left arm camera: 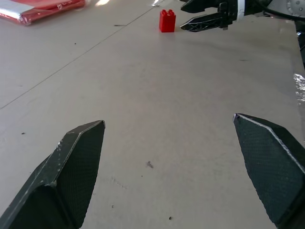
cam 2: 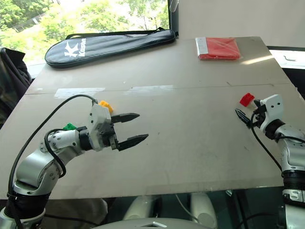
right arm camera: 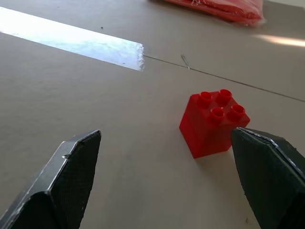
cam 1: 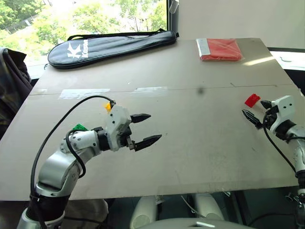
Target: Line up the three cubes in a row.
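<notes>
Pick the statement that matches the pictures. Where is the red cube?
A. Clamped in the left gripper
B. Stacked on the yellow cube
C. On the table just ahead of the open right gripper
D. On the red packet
C: the red cube stands alone on the table, just ahead of the open right gripper, unheld.

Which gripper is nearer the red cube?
Right. The right gripper sits beside the red cube, fingers open; the left gripper is far across the table.
</notes>
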You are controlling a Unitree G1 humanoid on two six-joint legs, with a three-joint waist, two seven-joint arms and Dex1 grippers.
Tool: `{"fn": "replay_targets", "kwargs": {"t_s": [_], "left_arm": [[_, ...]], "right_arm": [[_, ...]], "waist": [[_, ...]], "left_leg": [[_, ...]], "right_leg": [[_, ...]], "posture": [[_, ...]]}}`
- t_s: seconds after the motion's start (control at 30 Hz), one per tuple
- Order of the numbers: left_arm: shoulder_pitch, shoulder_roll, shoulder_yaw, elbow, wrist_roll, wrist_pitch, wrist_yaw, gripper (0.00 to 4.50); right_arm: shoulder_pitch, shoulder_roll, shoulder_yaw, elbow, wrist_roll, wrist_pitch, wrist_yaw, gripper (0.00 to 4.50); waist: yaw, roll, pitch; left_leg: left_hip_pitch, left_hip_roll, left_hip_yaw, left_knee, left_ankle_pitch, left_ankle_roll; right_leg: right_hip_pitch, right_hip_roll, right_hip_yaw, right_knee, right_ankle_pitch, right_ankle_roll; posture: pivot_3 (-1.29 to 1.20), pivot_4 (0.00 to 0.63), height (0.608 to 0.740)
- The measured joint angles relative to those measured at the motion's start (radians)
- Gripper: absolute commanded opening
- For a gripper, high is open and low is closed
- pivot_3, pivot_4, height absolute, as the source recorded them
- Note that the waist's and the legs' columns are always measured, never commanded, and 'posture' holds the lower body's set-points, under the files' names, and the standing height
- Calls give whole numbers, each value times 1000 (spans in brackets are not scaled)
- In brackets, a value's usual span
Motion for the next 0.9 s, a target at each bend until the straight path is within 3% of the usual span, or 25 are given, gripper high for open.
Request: {"fn": "replay_targets", "kwargs": {"t_s": [0.2, 0.53, 0.9], "left_arm": [[-53, 59, 10, -20, -35, 49, -30, 4415], [-103, 77, 40, -66, -94, 128, 3, 4415], [-60, 84, 61, -104, -109, 144, 38, 4415]], "right_arm": [[-140, 19, 6, 178, -9, -10, 0, 4500], [-292, 19, 33, 504, -89, -151, 22, 4500], [-359, 93, 43, 621, -117, -248, -3, 4500]], "waist": [[-8, 0, 0], [-23, 0, 0], [-24, 0, 0]], "left_leg": [[0, 0, 0, 0, 0, 0], [0, 0, 1, 0, 0, 0], [0, 1, 1, 0, 1, -2]], "right_leg": [[0, -1, 0, 0, 0, 0], [0, -1, 1, 0, 0, 0], [0, 0, 1, 0, 0, 0]], "posture": [[0, 150, 740], [0, 150, 740], [0, 150, 740]]}}
